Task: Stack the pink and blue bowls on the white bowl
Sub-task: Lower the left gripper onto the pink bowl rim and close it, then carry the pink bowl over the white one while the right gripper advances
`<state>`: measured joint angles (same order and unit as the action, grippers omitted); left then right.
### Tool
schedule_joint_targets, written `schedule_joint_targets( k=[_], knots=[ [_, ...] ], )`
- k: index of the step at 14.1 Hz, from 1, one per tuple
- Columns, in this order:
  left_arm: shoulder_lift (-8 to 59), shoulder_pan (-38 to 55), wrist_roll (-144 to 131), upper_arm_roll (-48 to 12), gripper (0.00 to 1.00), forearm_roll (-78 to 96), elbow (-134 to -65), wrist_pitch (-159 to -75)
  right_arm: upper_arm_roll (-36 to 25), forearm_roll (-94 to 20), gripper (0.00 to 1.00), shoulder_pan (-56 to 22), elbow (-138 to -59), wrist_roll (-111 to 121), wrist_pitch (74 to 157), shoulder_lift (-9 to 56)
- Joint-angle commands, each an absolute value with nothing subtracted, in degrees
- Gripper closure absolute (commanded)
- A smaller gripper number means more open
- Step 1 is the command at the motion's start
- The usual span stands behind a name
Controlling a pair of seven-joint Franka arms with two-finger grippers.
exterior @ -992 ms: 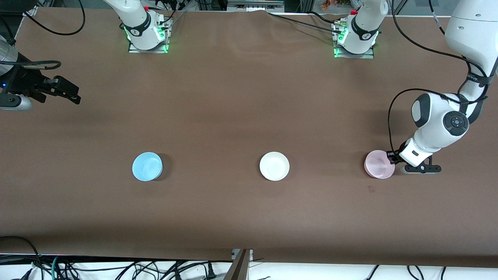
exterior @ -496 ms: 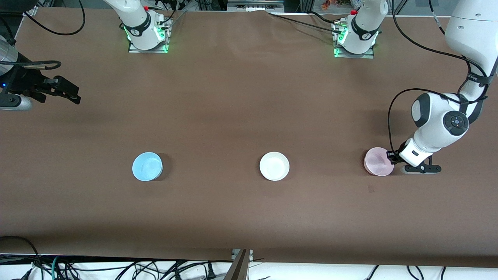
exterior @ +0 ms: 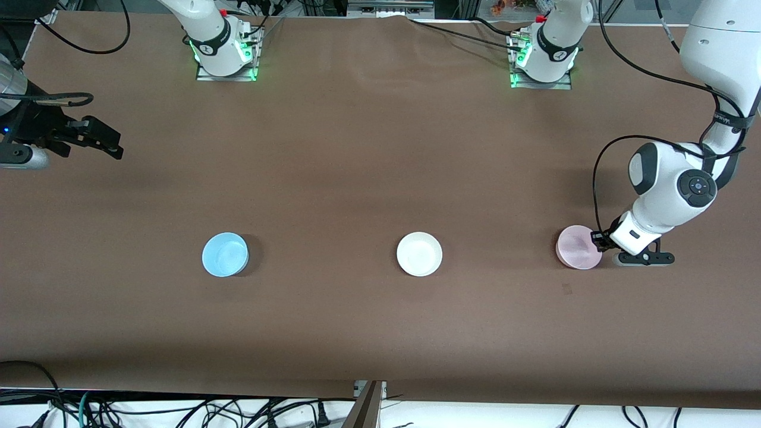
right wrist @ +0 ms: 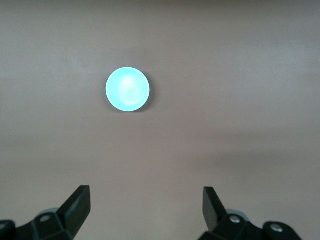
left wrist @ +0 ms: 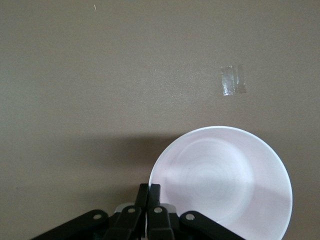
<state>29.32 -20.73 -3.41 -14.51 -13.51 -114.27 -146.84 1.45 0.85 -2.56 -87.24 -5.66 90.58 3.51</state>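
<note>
The right gripper (exterior: 101, 139) sat at the front view's edge, where most of its arm was cut off. In the left wrist view, the pink bowl (left wrist: 225, 180) was cropped along its lower rim, and the part of that rim pinched by the left gripper (left wrist: 148, 192) was hidden by the fingers (left wrist: 155, 200). Both grippers' bodies were cropped in their wrist views.

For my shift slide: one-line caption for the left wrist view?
Left gripper, jaws shut on the rim of the pink bowl, which sits on the brown table.
</note>
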Motion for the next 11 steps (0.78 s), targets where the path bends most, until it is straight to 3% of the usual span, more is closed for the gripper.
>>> schedule_joint_targets(
  k=[1, 11],
  knots=[
    [28.65, -20.57, -5.09, -14.68, 1.0, -14.85, -113.91, -147.22, 1.76, 0.35, 0.01, -2.11, -85.87, -5.45, 90.53, 4.39],
    [28.65, -15.39, -18.61, -14.94, 1.0, -14.33, -109.6, -146.69, 1.67, 0.35, 0.01, -1.93, -85.87, -5.27, 91.14, 4.39]
  ],
)
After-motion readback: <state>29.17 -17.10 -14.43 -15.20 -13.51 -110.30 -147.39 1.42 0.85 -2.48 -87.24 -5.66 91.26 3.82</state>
